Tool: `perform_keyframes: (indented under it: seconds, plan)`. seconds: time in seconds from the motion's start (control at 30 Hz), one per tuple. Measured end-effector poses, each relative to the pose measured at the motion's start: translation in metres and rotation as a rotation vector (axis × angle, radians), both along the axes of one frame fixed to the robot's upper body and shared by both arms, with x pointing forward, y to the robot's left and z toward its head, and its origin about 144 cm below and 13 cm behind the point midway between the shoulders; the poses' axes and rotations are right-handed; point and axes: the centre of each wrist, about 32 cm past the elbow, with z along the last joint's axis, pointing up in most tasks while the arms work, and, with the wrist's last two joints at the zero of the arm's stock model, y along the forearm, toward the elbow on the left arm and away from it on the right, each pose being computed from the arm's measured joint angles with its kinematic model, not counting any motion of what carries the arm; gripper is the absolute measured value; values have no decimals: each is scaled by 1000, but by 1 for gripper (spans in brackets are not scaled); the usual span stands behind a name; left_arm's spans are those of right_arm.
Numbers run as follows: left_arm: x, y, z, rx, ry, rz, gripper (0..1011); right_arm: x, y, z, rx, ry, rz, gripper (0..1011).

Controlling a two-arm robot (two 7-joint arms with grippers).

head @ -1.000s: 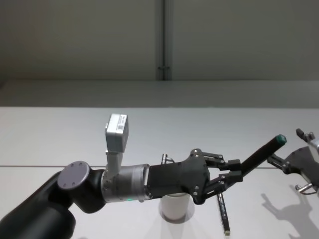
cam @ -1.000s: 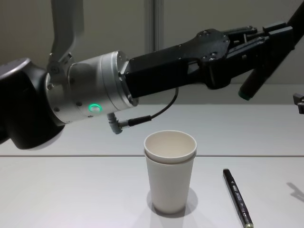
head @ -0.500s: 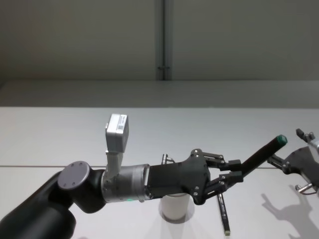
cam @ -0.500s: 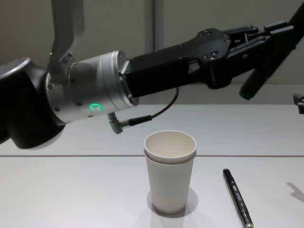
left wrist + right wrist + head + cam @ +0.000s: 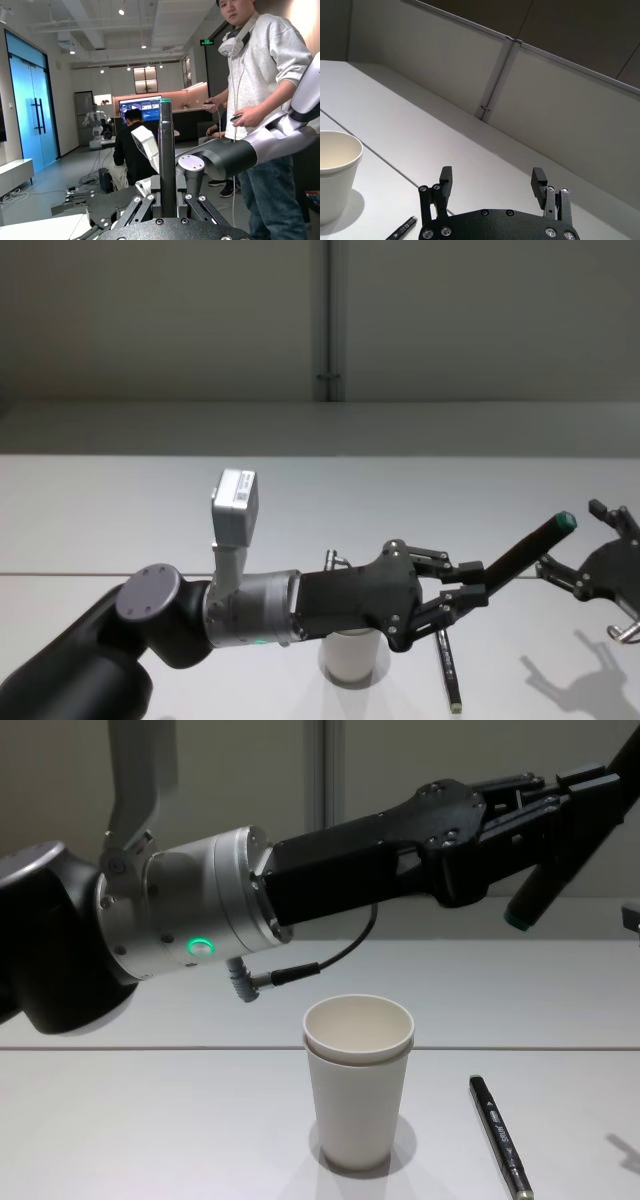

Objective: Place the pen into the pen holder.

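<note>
My left gripper [image 5: 478,582] is shut on a black pen [image 5: 525,548] with a green tip, held slanted in the air above and to the right of the pen holder [image 5: 352,655]. The chest view shows the same pen [image 5: 548,875] high above the table in that gripper [image 5: 585,795]. The holder is an off-white paper cup [image 5: 358,1080] with a doubled rim, standing upright and empty. In the left wrist view the pen [image 5: 167,150] stands up from between the fingers. My right gripper [image 5: 577,537] hangs open at the right edge, just beyond the pen's green tip, its jaws [image 5: 491,181] wide apart and empty.
A second black pen [image 5: 500,1135] lies flat on the white table, just right of the cup, and also shows as that pen [image 5: 448,665] from the head. A seam [image 5: 150,1047] runs across the table behind the cup. A grey partition wall stands at the back.
My right gripper has shifted and turned a little, still near the held pen. The left arm, the pen and the cup have stayed put.
</note>
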Motion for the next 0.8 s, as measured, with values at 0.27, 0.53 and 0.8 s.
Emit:
perform_keyframes:
  seconds: [0.27, 0.53, 0.8]
  plan:
    - [0, 0, 0, 0, 0, 0, 165, -9, -17, 6, 113, 33, 107, 1001]
    - [0, 0, 0, 0, 0, 0, 165, -13, -31, 11, 231, 82, 245, 1001]
    - [0, 0, 0, 0, 0, 0, 165, -14, -41, 15, 303, 123, 356, 1001]
